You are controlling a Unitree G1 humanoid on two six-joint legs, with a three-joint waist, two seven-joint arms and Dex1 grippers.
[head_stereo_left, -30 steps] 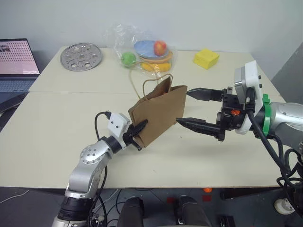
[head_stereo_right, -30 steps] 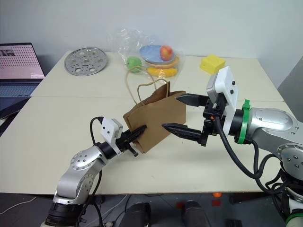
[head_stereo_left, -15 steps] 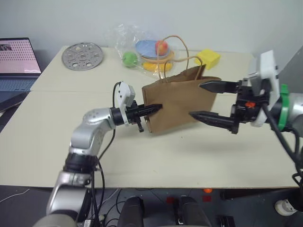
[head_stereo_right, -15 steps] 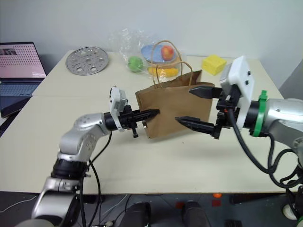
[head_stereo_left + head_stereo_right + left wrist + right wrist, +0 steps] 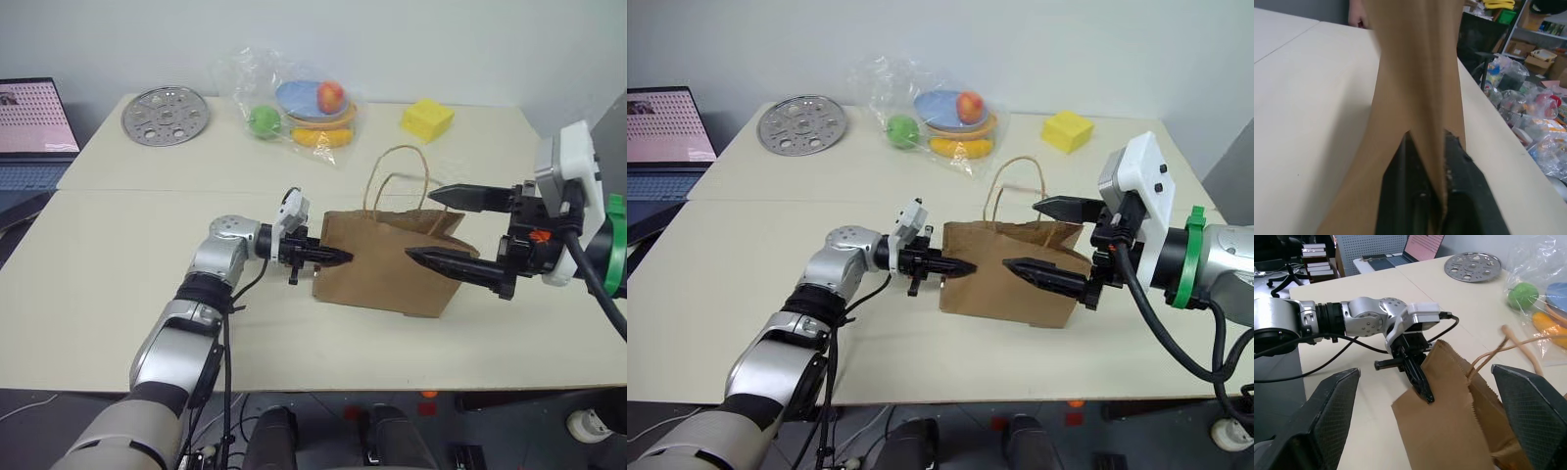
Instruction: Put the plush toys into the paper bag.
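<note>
Standing the paper bag (image 5: 387, 276) squarely on the table (image 5: 118, 274) looks like the step in hand, and doing it well means settling its base flat before letting go of the side. The bag sits upright near the middle of the table's front half, leaning a little, its loop handles (image 5: 397, 186) rising above the mouth. The plush toys are not to be seen on the table; whether they already lie inside the bag cannot be told from here.

The right hand (image 5: 453, 227) hangs at the bag's right end with its two fingers spread wide, one above the rim and one in front of the side, holding nothing. It is well placed to steady or spread the mouth if the bag tips.

The left hand (image 5: 328, 257) reaches level from the left, its fingers narrow and pinched on the bag's side fold; the left wrist view shows the brown paper running between the fingers (image 5: 1459, 196). My judgement: release should be slow and come only once the bag rests on its own, since thin paper will spring or topple.

Near the table's far edge lie a clear bag of plastic fruit (image 5: 294, 110), a perforated metal disc (image 5: 166, 116) and a yellow sponge block (image 5: 426, 120), all well apart from the bag.
</note>
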